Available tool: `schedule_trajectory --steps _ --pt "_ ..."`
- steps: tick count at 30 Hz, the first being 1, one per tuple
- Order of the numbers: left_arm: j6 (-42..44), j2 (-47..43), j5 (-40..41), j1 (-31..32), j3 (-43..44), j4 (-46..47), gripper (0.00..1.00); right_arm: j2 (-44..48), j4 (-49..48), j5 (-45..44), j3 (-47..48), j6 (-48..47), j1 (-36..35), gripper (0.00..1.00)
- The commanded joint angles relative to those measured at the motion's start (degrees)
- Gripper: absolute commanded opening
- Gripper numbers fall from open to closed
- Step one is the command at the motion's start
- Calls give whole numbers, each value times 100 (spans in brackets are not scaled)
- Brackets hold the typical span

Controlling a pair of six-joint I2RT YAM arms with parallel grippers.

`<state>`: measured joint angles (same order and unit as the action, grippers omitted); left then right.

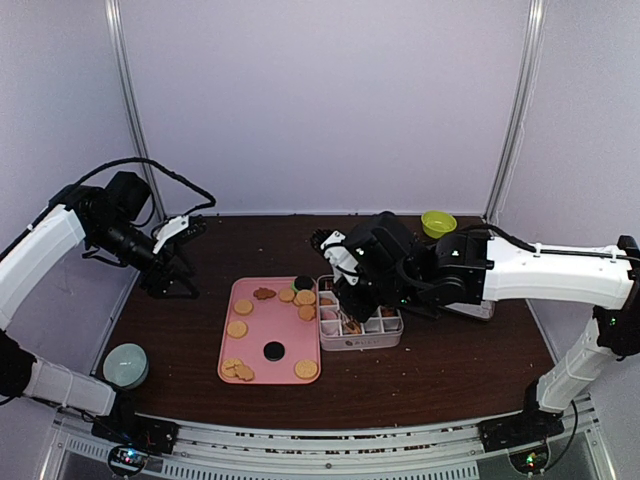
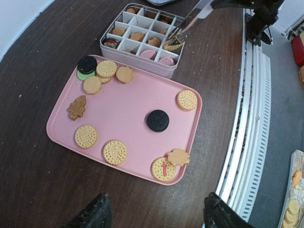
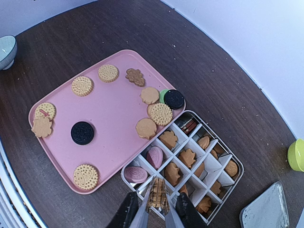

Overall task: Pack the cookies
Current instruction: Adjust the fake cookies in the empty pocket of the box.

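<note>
Roughly halfway, by my read: the divided box has cookies in most compartments, yet approx. a dozen cookies lie loose on the pink tray. The right gripper is clamped on metal tongs, which pinch a round biscuit edge-on just above a near-corner compartment. The left gripper, fingers spread w/ nothing between, hangs over the table beside the tray. Hard to make out: some cells are prob. stacked but the count per cell isn't readable, the right fingers are cut off at the frame bottom, and in the top view the arm covers part of the box.
</note>
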<state>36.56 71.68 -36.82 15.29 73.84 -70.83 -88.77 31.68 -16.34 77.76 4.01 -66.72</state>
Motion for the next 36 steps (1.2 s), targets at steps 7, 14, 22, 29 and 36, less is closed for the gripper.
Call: schedule_trajectory --steps 7,14,22,29,36 --pt "83 60 -147 -57 155 -50 68 79 -124 -24 33 -296 106 21" --pt "73 66 -124 -57 165 -61 68 -39 -270 54 -55 -365 115 21" --pt "71 87 -116 -61 166 -62 68 -37 -430 64 -319 -322 164 22" --pt "70 68 -128 -65 175 -84 68 -3 -459 72 -354 -274 185 26" --pt "87 31 -108 -70 165 -121 68 297 -601 136 -288 -186 214 41"
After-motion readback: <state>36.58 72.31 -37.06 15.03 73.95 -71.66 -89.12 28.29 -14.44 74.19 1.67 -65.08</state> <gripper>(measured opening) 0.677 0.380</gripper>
